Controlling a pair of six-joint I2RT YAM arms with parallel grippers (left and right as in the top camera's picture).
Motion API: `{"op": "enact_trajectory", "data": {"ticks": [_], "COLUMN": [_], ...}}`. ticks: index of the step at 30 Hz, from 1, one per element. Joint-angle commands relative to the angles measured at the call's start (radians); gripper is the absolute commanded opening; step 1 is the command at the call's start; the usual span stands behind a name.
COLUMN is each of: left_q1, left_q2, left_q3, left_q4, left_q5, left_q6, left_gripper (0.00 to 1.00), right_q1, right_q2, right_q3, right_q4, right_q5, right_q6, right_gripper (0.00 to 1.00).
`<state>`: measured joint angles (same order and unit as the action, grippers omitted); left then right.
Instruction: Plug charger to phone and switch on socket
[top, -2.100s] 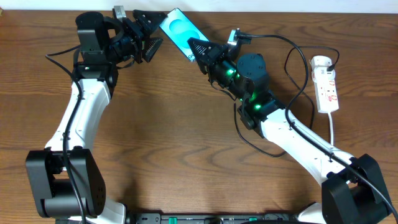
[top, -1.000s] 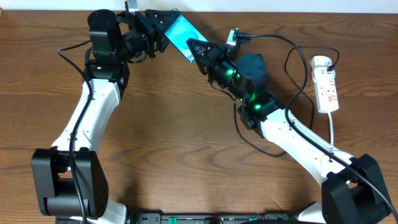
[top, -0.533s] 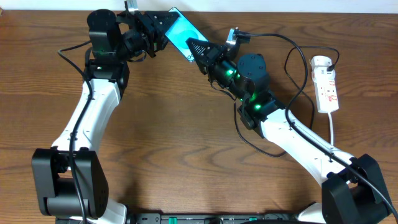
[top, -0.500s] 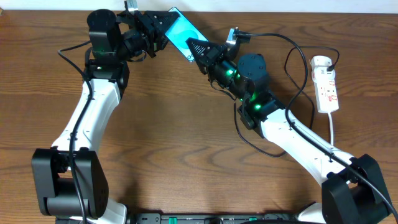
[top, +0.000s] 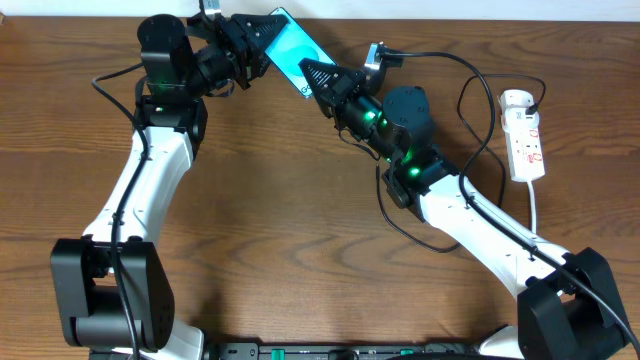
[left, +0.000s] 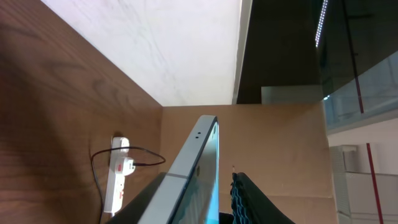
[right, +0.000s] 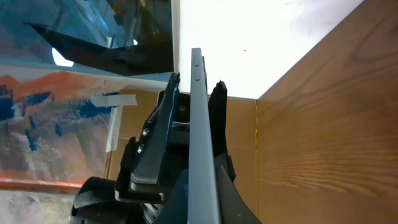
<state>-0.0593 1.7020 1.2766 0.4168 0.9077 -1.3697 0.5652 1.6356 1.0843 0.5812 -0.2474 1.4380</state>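
Observation:
The phone (top: 287, 45), turquoise screen up, is held at the back of the table between both arms. My left gripper (top: 258, 35) is closing around its far-left end, one finger to each side, as the left wrist view shows on the phone (left: 196, 168). My right gripper (top: 312, 80) is shut on the near-right end; its view shows the phone (right: 198, 124) edge-on with the left gripper (right: 193, 93) beyond. The white socket (top: 524, 135) lies at the right. The charger (top: 468, 95), a thin black cable, loops from the socket toward the right arm. Its connector tip is hidden.
The socket's thick white cord (top: 535, 210) trails toward the front right, past the right arm's base. In the left wrist view the socket (left: 117, 180) and charger cable (left: 140, 163) lie on the wood. A pale wall borders the table's back edge.
My left gripper's fingers are closing around the phone's far end. The phone and both arms have barely shifted since a second ago.

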Motion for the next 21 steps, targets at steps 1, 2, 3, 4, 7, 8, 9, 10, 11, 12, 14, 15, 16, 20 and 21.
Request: {"op": "enact_trajectory", "data": {"ticks": [1, 2, 3, 4, 7, 8, 9, 10, 11, 12, 14, 15, 16, 20, 21], "left_q1": [0.001, 0.001, 0.001, 0.001, 0.001, 0.001, 0.0, 0.0, -0.001, -0.004, -0.013, -0.021, -0.029, -0.051, -0.051], "left_q2": [-0.003, -0.003, -0.003, -0.003, -0.003, -0.003, -0.003, -0.003, -0.003, -0.003, -0.003, -0.003, -0.003, -0.003, -0.003], "left_q3": [0.004, 0.004, 0.004, 0.004, 0.004, 0.004, 0.004, 0.004, 0.004, 0.004, 0.004, 0.004, 0.004, 0.004, 0.004], "left_q4": [0.019, 0.019, 0.019, 0.02, 0.019, 0.02, 0.019, 0.019, 0.019, 0.02, 0.02, 0.02, 0.02, 0.05, 0.057], "left_q5": [0.027, 0.027, 0.029, 0.031, 0.043, 0.045, 0.045, 0.046, 0.045, 0.045, 0.044, 0.04, 0.034, 0.014, 0.014], "left_q6": [-0.002, -0.002, -0.002, -0.003, -0.018, -0.024, -0.029, -0.035, -0.043, -0.047, -0.05, -0.05, -0.05, -0.05, -0.05], "left_gripper": [0.33, 0.33, 0.33, 0.33, 0.33, 0.33, 0.33, 0.33, 0.33, 0.33, 0.33, 0.33, 0.33, 0.33, 0.33], "right_q1": [0.005, 0.005, 0.005, 0.005, 0.005, 0.005, 0.005, 0.005, 0.005, 0.005, 0.005, 0.005, 0.006, 0.006, 0.006], "right_q2": [-0.001, -0.001, -0.001, -0.001, -0.001, -0.001, -0.001, -0.001, -0.001, -0.001, -0.001, -0.001, -0.001, -0.001, -0.001], "right_q3": [0.017, 0.017, 0.017, 0.017, 0.017, 0.017, 0.017, 0.017, 0.017, 0.017, 0.017, 0.017, 0.017, 0.017, 0.017], "right_q4": [-0.005, -0.005, -0.005, -0.005, -0.005, -0.005, -0.005, -0.005, -0.005, -0.005, -0.005, -0.005, -0.005, -0.013, -0.013], "right_q5": [-0.016, -0.006, -0.001, 0.006, 0.025, 0.033, 0.039, 0.047, 0.055, 0.062, 0.07, 0.072, 0.073, 0.073, 0.073], "right_q6": [-0.057, -0.075, -0.086, -0.103, -0.139, -0.148, -0.154, -0.158, -0.161, -0.166, -0.169, -0.169, -0.169, -0.168, -0.168], "right_gripper": [0.01, 0.01, 0.01, 0.01, 0.01, 0.01, 0.01, 0.01, 0.01, 0.01, 0.01, 0.01, 0.01, 0.01, 0.01]}}
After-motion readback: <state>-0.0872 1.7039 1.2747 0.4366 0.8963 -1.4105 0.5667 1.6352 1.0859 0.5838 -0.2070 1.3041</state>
